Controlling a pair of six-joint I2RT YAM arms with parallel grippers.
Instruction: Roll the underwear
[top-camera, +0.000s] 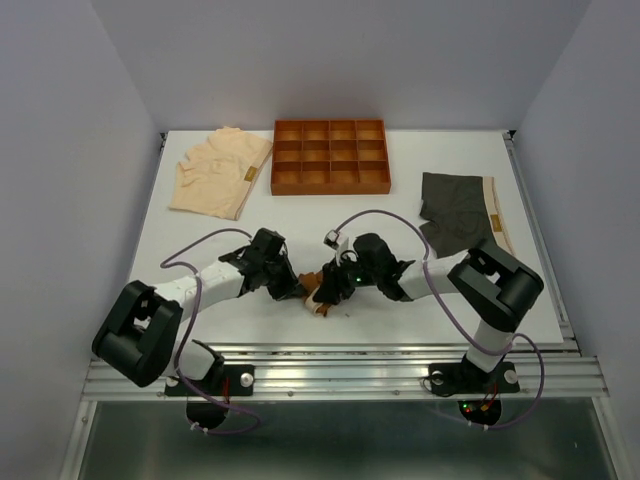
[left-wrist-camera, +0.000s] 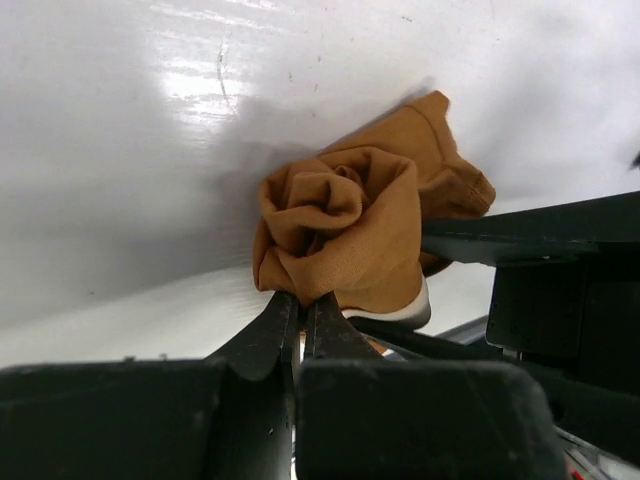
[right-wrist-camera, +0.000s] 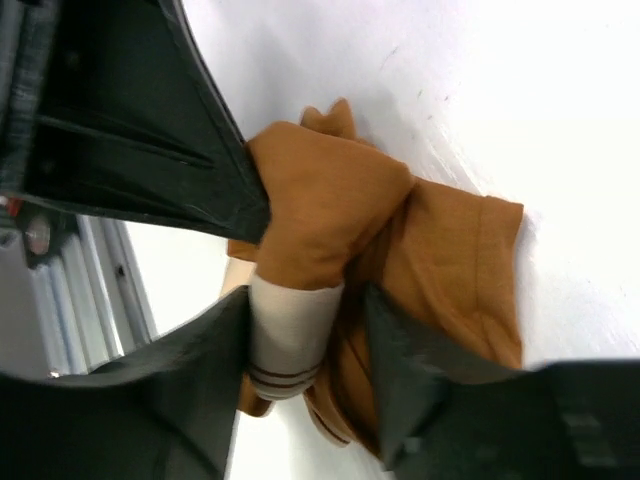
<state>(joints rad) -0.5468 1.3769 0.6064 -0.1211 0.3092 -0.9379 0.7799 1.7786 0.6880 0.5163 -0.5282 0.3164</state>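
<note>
The rust-brown underwear (top-camera: 319, 297) is bunched into a loose roll near the table's front edge, between both grippers. My left gripper (top-camera: 296, 289) is shut, pinching an edge of this fabric (left-wrist-camera: 345, 225) at its fingertips (left-wrist-camera: 300, 302). My right gripper (top-camera: 327, 288) is half open around the roll, with the cream waistband (right-wrist-camera: 290, 335) and brown folds (right-wrist-camera: 330, 205) between its fingers (right-wrist-camera: 412, 372). The pale peach underwear (top-camera: 220, 172) lies flat at the back left. The dark grey-black underwear (top-camera: 455, 210) lies flat at the right.
An orange-brown tray (top-camera: 330, 184) with grid compartments stands at the back centre. The left gripper's black finger (right-wrist-camera: 150, 130) fills the upper left of the right wrist view. The table's metal front rail (top-camera: 330, 352) runs just below the grippers.
</note>
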